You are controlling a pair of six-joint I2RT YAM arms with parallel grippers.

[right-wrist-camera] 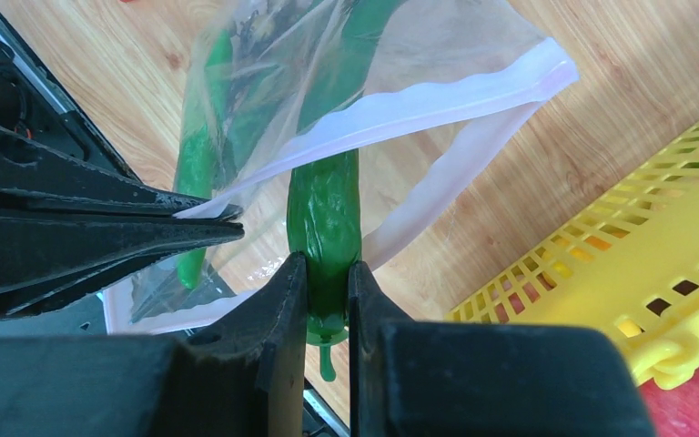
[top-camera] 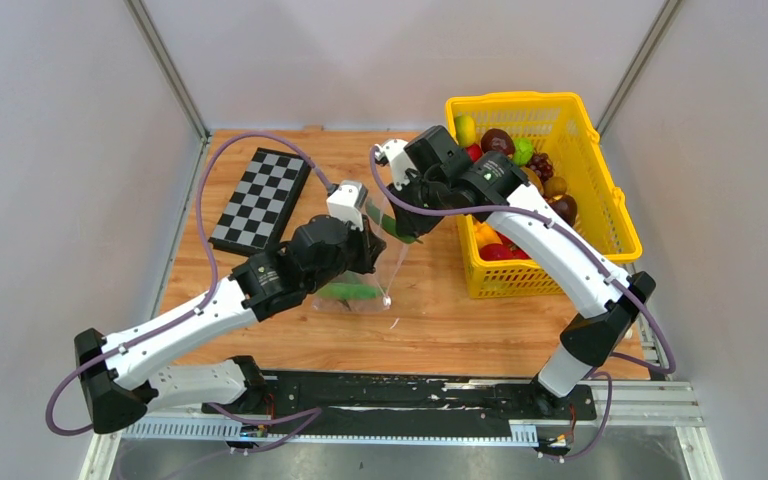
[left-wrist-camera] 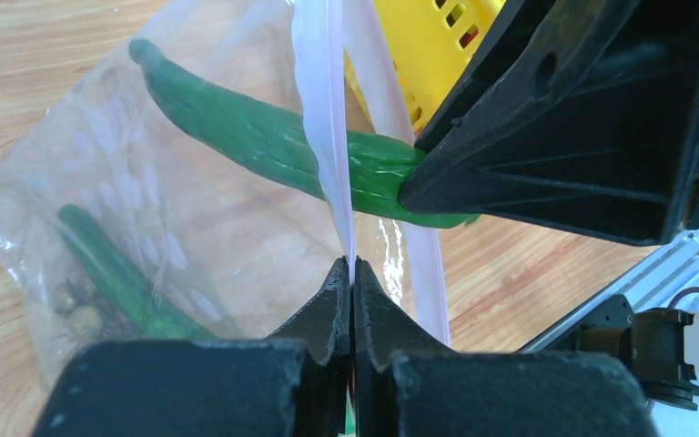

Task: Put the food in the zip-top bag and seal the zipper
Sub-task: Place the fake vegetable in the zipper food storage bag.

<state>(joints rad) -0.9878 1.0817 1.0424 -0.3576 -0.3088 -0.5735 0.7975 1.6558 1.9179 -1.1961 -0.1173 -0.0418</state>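
The right gripper point(right-wrist-camera: 328, 273) is clamped on the stalk end of a cucumber point(right-wrist-camera: 326, 205), its jaws pressed flat against the green skin on both sides with only the little stem poking out behind them. From there the cucumber runs straight out along the line of the fingers, and its front half is already past the zipper point(right-wrist-camera: 437, 100): one pinkish lip crosses over the top of it and the other sags away beneath, so it lies between the two lips and not beside the bag point(left-wrist-camera: 64, 173). The left gripper point(left-wrist-camera: 352, 269) has its jaws closed tight on the upper lip, pinching the strip and lifting it so that the mouth gapes toward the right arm. In the left wrist view the cucumber's tip points up and to the left behind the clear plastic, away from a second green piece point(left-wrist-camera: 118, 273) lying at the lower left. As I judge it, the coming move turns on that long axis: the bag lies ahead of and below the right jaws, so letting go, or pushing on along the same line, should send the cucumber in, while any sideways swing could snag the held lip. More food waits in the basket point(top-camera: 560, 105), close beside the right arm.
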